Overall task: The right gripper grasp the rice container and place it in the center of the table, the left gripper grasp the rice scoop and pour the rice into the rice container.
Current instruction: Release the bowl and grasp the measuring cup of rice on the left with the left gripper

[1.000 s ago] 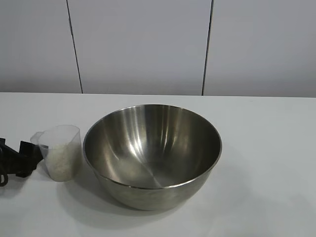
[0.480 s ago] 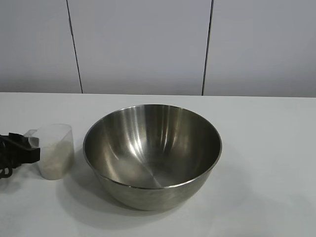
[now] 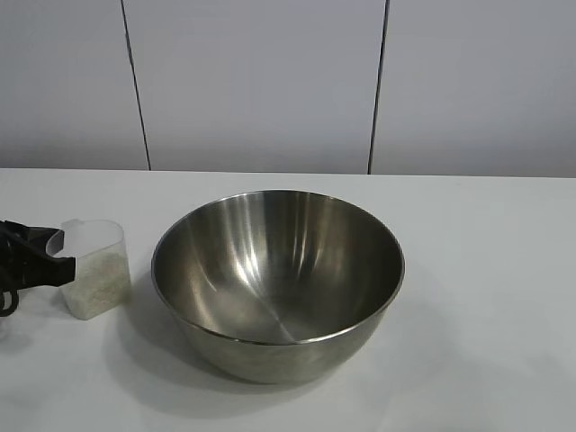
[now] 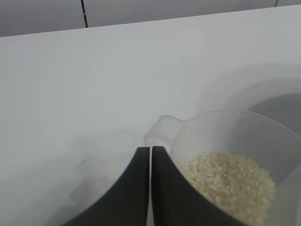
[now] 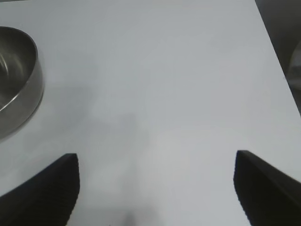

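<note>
- The rice container (image 3: pixel 277 283), a large shiny steel bowl, stands upright at the lower centre of the exterior view on the white table (image 3: pixel 486 270); its inside shows no grains.
- The rice scoop (image 3: pixel 93 268), a small clear plastic cup, stands just left of the bowl at the left edge of that view, apart from it.
- The rice (image 4: pixel 230 181) fills the lower part of the scoop, an off-white heap of grains.
- The left gripper (image 4: pixel 151 155) sits at the lower middle of the left wrist view, its two black fingers (image 4: pixel 136 188) pressed together with only a thin slit between them, clenched at the scoop's handle tab beside the cup wall.
- The right gripper (image 5: pixel 156 174) hovers over bare table, its fingers (image 5: pixel 51 188) spread wide at the lower corners of the right wrist view, grasping nothing; the bowl's rim shows at the upper left there.
</note>
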`<state>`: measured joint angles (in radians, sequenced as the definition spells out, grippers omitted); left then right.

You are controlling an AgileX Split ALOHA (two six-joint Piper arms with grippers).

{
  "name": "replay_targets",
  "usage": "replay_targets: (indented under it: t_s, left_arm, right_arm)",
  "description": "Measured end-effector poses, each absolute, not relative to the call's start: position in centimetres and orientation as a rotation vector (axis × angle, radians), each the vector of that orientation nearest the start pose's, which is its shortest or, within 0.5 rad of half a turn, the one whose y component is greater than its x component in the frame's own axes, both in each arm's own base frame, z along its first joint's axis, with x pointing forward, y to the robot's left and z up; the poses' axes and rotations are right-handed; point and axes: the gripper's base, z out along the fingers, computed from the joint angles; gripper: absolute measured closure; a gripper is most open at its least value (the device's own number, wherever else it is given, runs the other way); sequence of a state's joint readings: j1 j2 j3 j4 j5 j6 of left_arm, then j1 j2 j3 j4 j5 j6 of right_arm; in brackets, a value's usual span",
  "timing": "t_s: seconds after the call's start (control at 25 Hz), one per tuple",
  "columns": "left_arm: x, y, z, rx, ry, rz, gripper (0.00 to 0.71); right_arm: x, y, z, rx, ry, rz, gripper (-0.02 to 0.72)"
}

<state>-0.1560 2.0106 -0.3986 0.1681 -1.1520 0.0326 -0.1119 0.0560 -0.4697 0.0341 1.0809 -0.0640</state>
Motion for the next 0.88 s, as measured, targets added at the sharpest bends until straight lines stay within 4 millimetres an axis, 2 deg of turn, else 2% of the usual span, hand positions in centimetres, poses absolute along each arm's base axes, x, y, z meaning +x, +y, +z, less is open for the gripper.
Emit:
replay_targets:
  t_s: [0.48,0.6,0.8,0.88]
  left_arm:
    - [23.8,-6.7,7.1,0.552,1.956,-0.312,0.694]
    - [23.9,-6.5,7.1,0.529,1.962,-0.284,0.625]
    - [24.2,-6.0,7.1,0.469,1.974,-0.243,0.408]
    - [24.2,-6.0,7.1,0.454,1.978,-0.253,0.359]
  right_arm:
    - [0.6,0.2,26.7,0.051,2.15,-0.061,0.093]
    - [0.6,0.2,26.7,0.051,2.151,-0.061,0.093]
    - [0.6,0.2,26.7,0.051,2.15,-0.061,0.093]
    - [0.6,0.2,26.7,0.051,2.15,-0.061,0.093]
